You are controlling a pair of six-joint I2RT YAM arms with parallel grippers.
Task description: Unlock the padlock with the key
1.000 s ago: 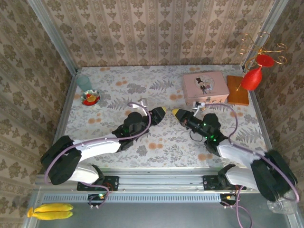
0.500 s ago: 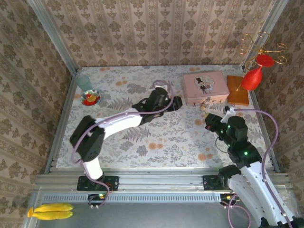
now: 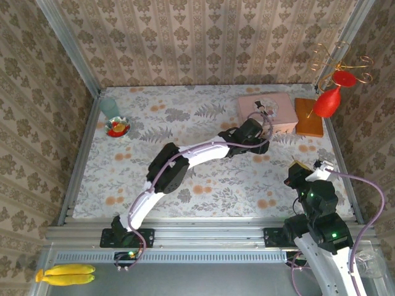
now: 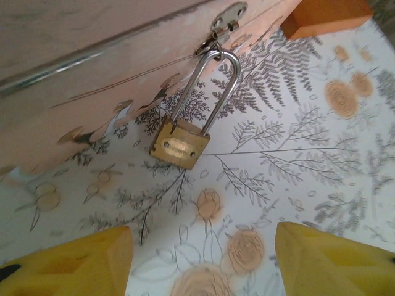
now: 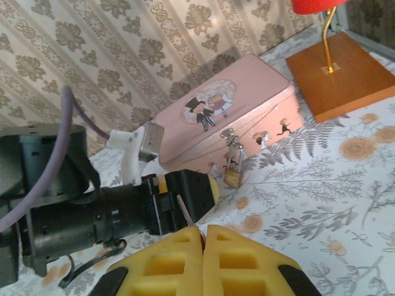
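Bare tabletop (image 4: pixel 290 154) runs from between the spread fingers of the left gripper (image 4: pixel 203 250) up to the padlock (image 4: pixel 180 147). Directly behind the padlock, the front wall of the pink tin (image 4: pixel 74 86) blocks further reach. The padlock's right side is open tabletop as far as the wooden base (image 3: pixel 308 117). The left arm (image 3: pixel 197 151) lies across the middle, barring its left side from the right gripper (image 5: pixel 202 237).

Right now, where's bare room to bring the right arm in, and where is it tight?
Bare table lies between the left arm and the right gripper, and along the back from the small bowl to the pink tin. Crowded: the tin's front, where the padlock hangs and the left gripper stands, jaws open.
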